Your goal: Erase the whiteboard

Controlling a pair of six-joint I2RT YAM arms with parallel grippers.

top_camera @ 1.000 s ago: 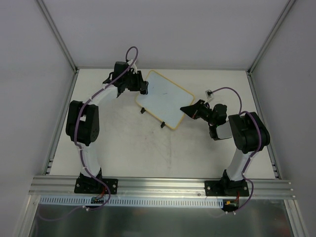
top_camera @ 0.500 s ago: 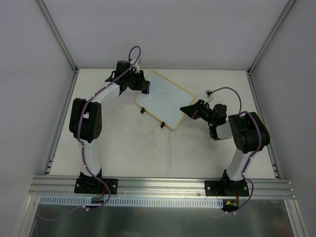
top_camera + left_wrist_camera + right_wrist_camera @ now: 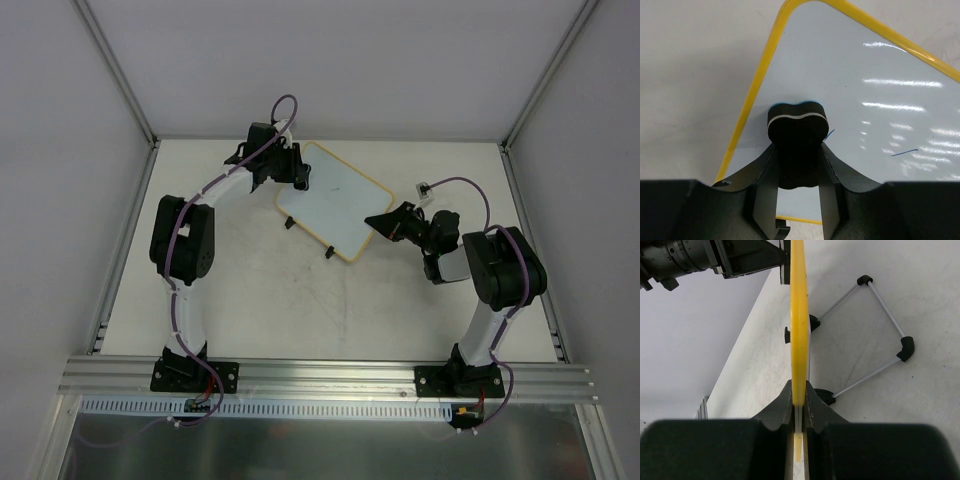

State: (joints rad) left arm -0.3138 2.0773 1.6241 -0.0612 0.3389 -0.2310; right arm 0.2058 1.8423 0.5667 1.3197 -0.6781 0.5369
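Light bright, even, diffuse; shadows soft. Left wrist view: streaked glare on the whiteboard (image 3: 880, 100) beyond and right of the left fingers (image 3: 762, 187); housing behind them dark, blurred. Right wrist view: right fingers (image 3: 780, 407) soft-focused, sharper beyond them.

Whiteboard (image 3: 865, 65) cut off right; marks (image 3: 905, 152) unreadable.

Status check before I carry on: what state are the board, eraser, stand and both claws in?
whiteboard: propped tilted, blue marks on its face.
eraser: clamped in the left claw, at the board's face.
left claw: shut on the eraser.
right claw: shut on the whiteboard's edge.
wire stand: unfolded behind the board, feet on the table.
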